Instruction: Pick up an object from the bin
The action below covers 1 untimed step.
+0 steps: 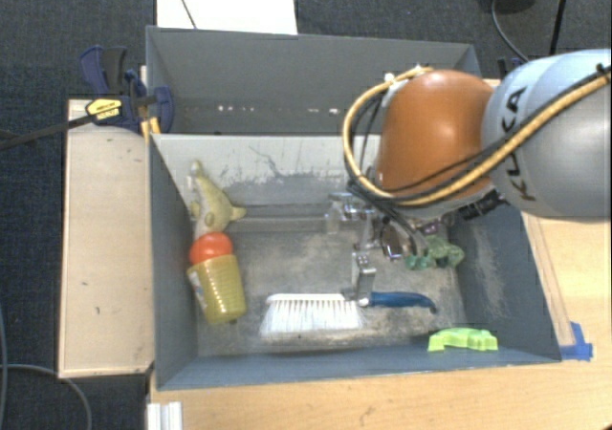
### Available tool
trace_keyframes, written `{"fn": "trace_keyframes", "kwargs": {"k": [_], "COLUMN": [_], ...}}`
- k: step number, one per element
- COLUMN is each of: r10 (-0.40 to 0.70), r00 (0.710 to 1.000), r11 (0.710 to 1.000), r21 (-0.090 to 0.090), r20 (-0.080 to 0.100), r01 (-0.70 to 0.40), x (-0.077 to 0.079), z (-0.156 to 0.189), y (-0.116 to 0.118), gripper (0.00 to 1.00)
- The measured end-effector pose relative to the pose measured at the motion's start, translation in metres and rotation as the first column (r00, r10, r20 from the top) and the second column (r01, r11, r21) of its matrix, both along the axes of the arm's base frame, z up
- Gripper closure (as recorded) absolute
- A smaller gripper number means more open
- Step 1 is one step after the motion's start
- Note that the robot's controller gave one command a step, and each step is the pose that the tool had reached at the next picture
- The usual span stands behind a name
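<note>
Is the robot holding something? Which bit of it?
Can't tell. The gripper is down at the white brush, where its bristles meet the blue handle, but a hold isn't visible.

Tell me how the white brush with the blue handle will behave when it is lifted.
The brush is probably light; it looks like plastic. Its blue handle seems stiff and thin, so held there it may tilt toward the wider head. The bristles likely give under a squeeze. Lying flat and long, it should slide rather than roll.
</note>
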<state>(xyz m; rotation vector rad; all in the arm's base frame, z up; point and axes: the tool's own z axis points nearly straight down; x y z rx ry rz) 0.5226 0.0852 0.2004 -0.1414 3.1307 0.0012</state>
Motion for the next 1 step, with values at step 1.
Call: {"fn": "trace_keyframes", "kwargs": {"k": [1], "r10": [0.097], "r00": [0.995], "r11": [0.995], "r21": [0.001], "r20": [-0.013], "r01": [-0.097], "x": [-0.0083], "z": [-0.0162], "y": [-0.0066], "gripper": [0.0]}}
